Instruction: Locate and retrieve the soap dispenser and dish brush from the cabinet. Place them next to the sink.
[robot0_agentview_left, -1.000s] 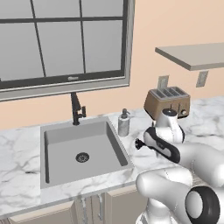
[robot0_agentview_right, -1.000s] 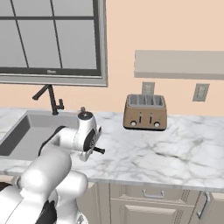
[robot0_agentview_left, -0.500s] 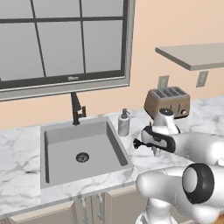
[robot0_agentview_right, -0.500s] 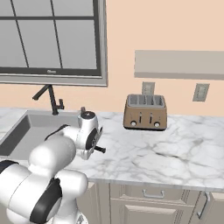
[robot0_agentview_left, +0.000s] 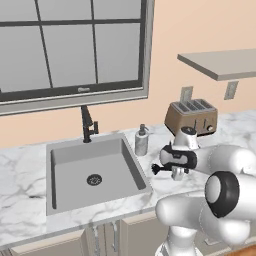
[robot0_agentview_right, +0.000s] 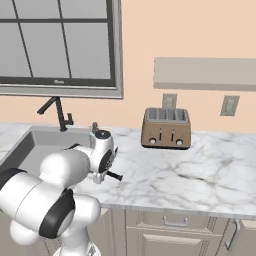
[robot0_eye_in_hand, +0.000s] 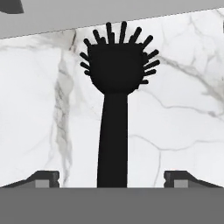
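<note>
Gripper (robot0_eye_in_hand: 112, 177) open: finger tips set wide apart at 7 and 5 o'clock of the hand view, clear of the handle on both sides. Nothing clamped.

Dish brush (robot0_eye_in_hand: 114, 105) lying between the separated tips, black handle running from 6 o'clock up to a round bristled head at 12 o'clock. Set against white marbled counter (robot0_eye_in_hand: 183, 113); contact with the surface not determinable. Grey strip of the sink (robot0_eye_in_hand: 109, 13) edge just beyond the bristles at 12 o'clock.

Soap dispenser (robot0_agentview_left: 142, 141) standing upright on the counter, touching nothing, just beside the sink (robot0_agentview_left: 90, 172) rim at 3 o'clock of the basin in the left base view. Pump top (robot0_agentview_right: 94, 128) barely visible behind the wrist in the right base view.

Hand positioned low over the counter at 4 o'clock of the soap dispenser, near the right rim of the sink. Dish brush itself partly visible in both base views.

Black faucet (robot0_agentview_left: 88, 125) at 12 o'clock of the basin, under the window (robot0_agentview_left: 70, 47). Brown four-slot toaster (robot0_agentview_left: 191, 118) at 3 o'clock of the soap dispenser, against the wall. Cabinet (robot0_agentview_left: 220, 64), a flat open shelf board, mounted at 1 o'clock above the toaster, nothing visible on it. Two wall outlets (robot0_agentview_right: 169, 101) beneath it.
</note>
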